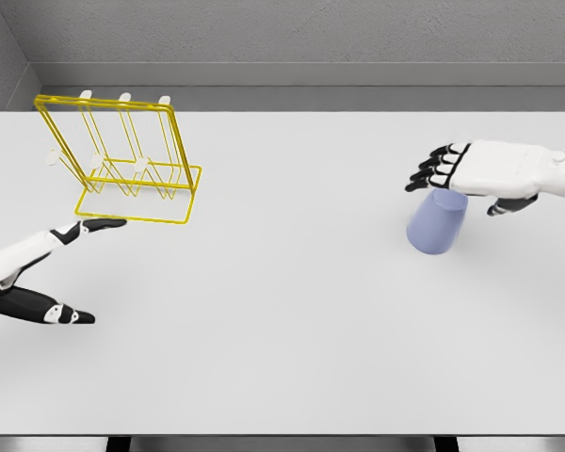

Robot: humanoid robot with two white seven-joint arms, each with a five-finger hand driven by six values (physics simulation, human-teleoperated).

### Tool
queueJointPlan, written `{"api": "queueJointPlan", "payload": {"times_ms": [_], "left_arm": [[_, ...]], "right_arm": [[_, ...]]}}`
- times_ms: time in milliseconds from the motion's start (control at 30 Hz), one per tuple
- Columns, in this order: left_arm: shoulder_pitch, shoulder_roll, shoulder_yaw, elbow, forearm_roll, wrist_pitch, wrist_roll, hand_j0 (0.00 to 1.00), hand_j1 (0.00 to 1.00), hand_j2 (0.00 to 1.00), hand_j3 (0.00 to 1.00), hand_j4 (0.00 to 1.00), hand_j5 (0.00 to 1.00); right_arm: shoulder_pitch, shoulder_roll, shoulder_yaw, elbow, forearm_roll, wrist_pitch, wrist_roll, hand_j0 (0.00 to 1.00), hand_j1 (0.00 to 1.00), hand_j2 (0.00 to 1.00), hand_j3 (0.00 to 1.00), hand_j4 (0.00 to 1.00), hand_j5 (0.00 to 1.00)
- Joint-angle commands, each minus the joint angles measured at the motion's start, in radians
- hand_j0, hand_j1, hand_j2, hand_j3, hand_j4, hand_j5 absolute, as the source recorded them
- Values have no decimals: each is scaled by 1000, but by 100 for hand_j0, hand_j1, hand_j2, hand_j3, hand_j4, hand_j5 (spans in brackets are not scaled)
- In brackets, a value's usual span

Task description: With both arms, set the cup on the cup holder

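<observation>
A lavender cup point(437, 226) stands on the white table at the right, its wider end down. My right hand point(457, 194) hovers right over the cup's top; the fingers point(431, 171) stretch leftward past it and the thumb point(501, 205) hangs beside its right side, so the hand is open. A yellow wire cup holder point(132, 160) with white-tipped pegs stands at the far left. My left hand point(85, 271) lies low at the left edge, open, with a fingertip point(111, 223) just in front of the holder's base and the thumb point(73, 316) spread toward me.
The white table point(282, 320) fills the view, with its front edge at the bottom. A grey wall runs behind the far edge, just past the holder.
</observation>
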Motion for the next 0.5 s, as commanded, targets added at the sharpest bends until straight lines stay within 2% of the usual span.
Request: {"api": "queueJointPlan", "payload": {"times_ms": [0, 67, 233, 467], "left_arm": [[0, 5, -41, 0, 91, 1, 2, 100, 100, 100, 100, 100, 100], [0, 3, -61, 0, 100, 1, 2, 100, 100, 100, 100, 100, 100], [-5, -6, -65, 0, 247, 1, 2, 100, 100, 100, 100, 100, 100], [-6, -7, -85, 1, 225, 1, -5, 100, 100, 100, 100, 100, 100]], "right_arm": [[0, 15, 24, 10, -1, 2, 2, 100, 100, 100, 100, 100, 100], [0, 39, 30, 40, 1, 2, 25, 100, 100, 100, 100, 100, 100], [-8, 79, 36, 70, 28, 2, 27, 100, 100, 100, 100, 100, 100], [-15, 101, 65, 108, 41, 2, 28, 100, 100, 100, 100, 100, 100]]}}
